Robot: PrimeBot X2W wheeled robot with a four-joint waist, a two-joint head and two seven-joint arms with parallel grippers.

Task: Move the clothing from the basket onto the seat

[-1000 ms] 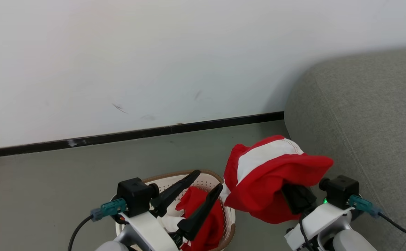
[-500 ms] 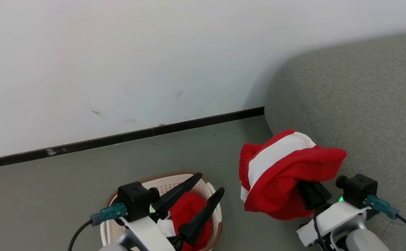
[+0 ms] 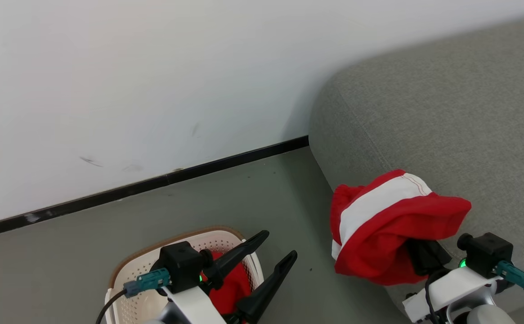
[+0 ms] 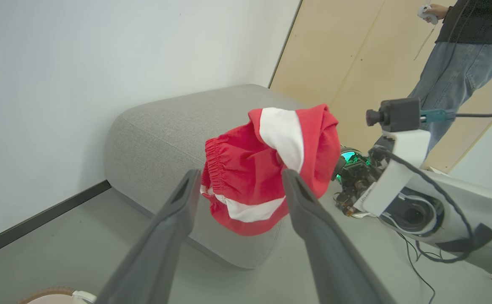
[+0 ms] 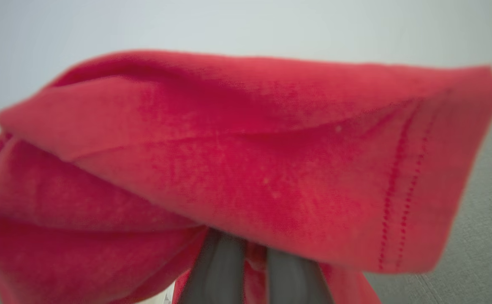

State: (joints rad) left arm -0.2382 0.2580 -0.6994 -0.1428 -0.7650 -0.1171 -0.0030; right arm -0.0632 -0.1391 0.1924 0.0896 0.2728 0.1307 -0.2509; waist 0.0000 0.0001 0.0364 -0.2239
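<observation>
Mid-carry: right claw (image 3: 423,257) clamped on a red garment (image 3: 392,225) at four o'clock, beside the sofa (image 3: 446,112) edge. Left claw (image 3: 279,245) spread, empty, above the basket (image 3: 127,292) at seven. Next, reach over the sofa and release.

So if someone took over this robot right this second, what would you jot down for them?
Right gripper: shut on a red fabric garment with a white panel, held in the air at the near edge of the large grey fabric sofa, not laid down yet.
Left gripper: open, empty, above the cream perforated plastic basket.
A second red garment lies in the basket.
Done: one garment lifted out.
Left: set it on the sofa, then fetch the second.
</observation>
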